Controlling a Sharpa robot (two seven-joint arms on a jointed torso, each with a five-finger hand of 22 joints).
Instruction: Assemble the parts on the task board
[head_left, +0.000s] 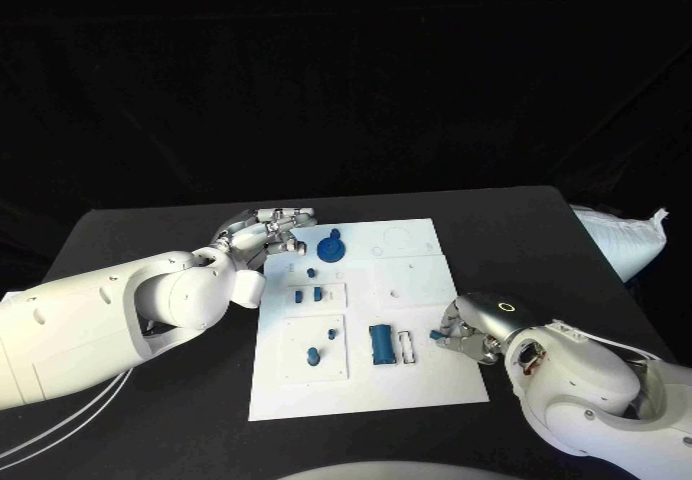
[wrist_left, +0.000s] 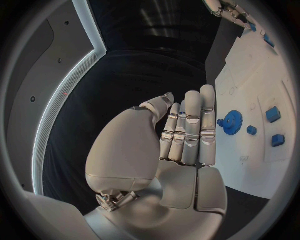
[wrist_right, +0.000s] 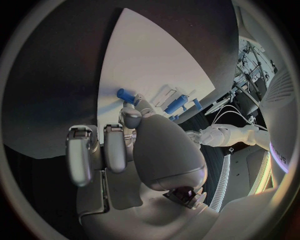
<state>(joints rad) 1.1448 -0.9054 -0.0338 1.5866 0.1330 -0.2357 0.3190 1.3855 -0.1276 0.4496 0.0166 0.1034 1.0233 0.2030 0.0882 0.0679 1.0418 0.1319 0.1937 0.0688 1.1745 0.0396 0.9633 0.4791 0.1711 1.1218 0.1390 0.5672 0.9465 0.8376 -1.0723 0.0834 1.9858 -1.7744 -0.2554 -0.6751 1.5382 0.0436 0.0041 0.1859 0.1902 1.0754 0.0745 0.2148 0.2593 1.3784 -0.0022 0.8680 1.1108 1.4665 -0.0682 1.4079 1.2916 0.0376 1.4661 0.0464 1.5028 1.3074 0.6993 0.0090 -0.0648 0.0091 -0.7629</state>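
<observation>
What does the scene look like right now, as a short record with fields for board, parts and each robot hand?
board: white board on the black table
parts: blue gear at the far left; blue block near the right edge; small blue pieces between
left robot hand: at the board's far left corner, fingers straight, holding nothing
right robot hand: at the board's right edge; grasp unclear

The task board (head_left: 418, 385) is seen as a matt white plate, smooth. The blue gear (wrist_left: 234, 121) appears as matt plastic. The table (head_left: 130, 230) is covered in matt black. Both hands (wrist_left: 187, 132) (wrist_right: 134, 117) are finished in satin silver metal.
</observation>
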